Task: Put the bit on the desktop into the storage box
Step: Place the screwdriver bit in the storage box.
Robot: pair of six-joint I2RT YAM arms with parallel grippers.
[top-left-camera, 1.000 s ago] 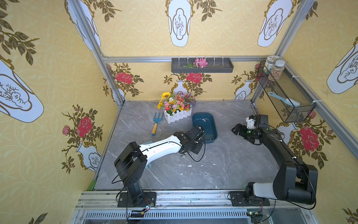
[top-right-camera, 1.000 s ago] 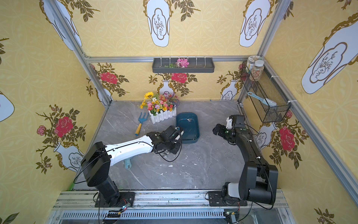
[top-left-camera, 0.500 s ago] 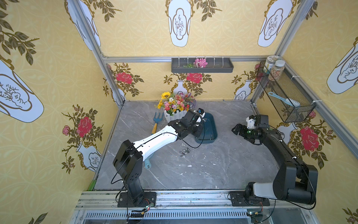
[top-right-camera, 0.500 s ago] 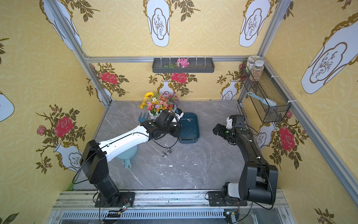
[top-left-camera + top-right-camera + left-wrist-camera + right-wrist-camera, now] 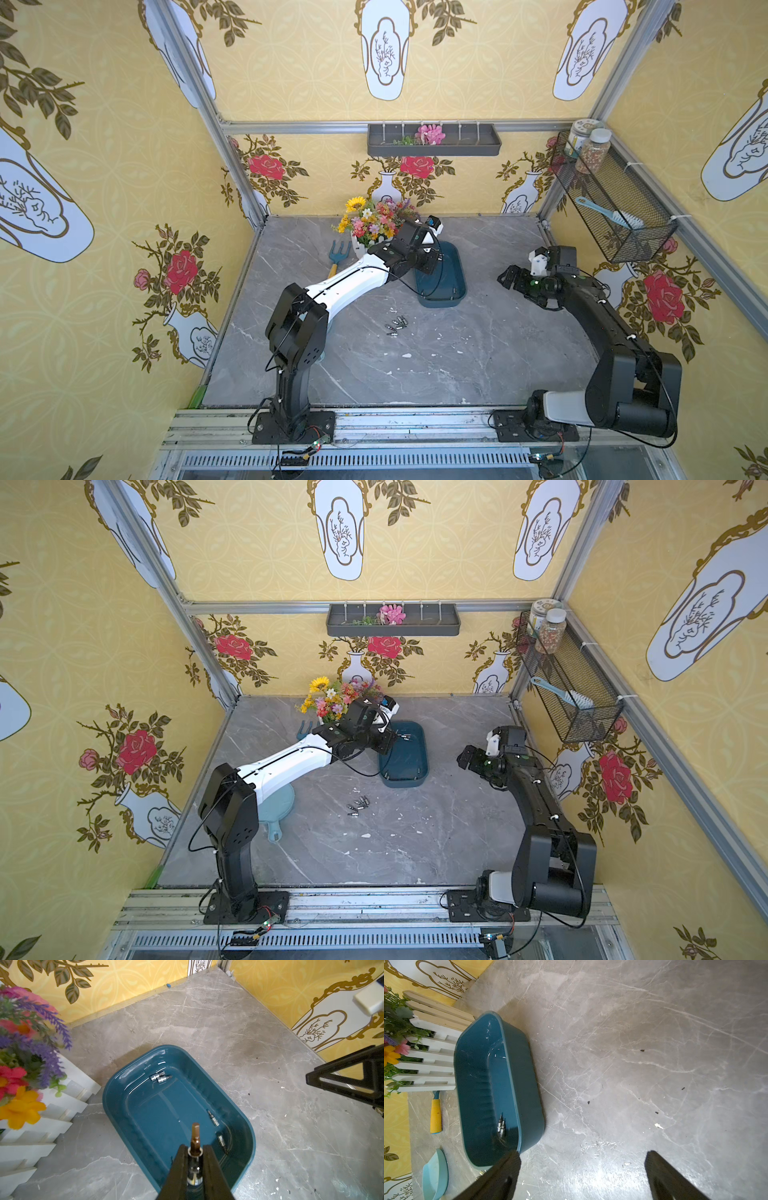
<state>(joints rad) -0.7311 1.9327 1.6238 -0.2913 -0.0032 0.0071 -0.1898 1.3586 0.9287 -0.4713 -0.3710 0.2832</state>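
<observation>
Over the dark teal storage box (image 5: 166, 1118), my left gripper (image 5: 195, 1148) is shut on a bit (image 5: 195, 1138) with a chrome base and a brown hex tip pointing forward. In both top views that gripper (image 5: 430, 262) (image 5: 386, 742) hangs above the box (image 5: 446, 282) (image 5: 409, 758) at its left rim. Several bits (image 5: 158, 1078) (image 5: 500, 1128) lie inside the box. A small heap of bits (image 5: 397, 325) (image 5: 358, 805) lies on the grey desktop (image 5: 478, 332) in front of the box. My right gripper (image 5: 509, 278) (image 5: 581, 1159) stands open and empty to the box's right.
A flower pot with a white picket fence (image 5: 374, 226) stands just behind and left of the box. A blue garden fork (image 5: 338, 253) lies left of the pot, and a pale blue scoop (image 5: 276, 808) sits under my left arm. A wire basket (image 5: 611, 208) hangs on the right wall.
My left arm has swung from the heap of bits on the desktop back to above the storage box, carrying a bit. The right arm has not moved.
</observation>
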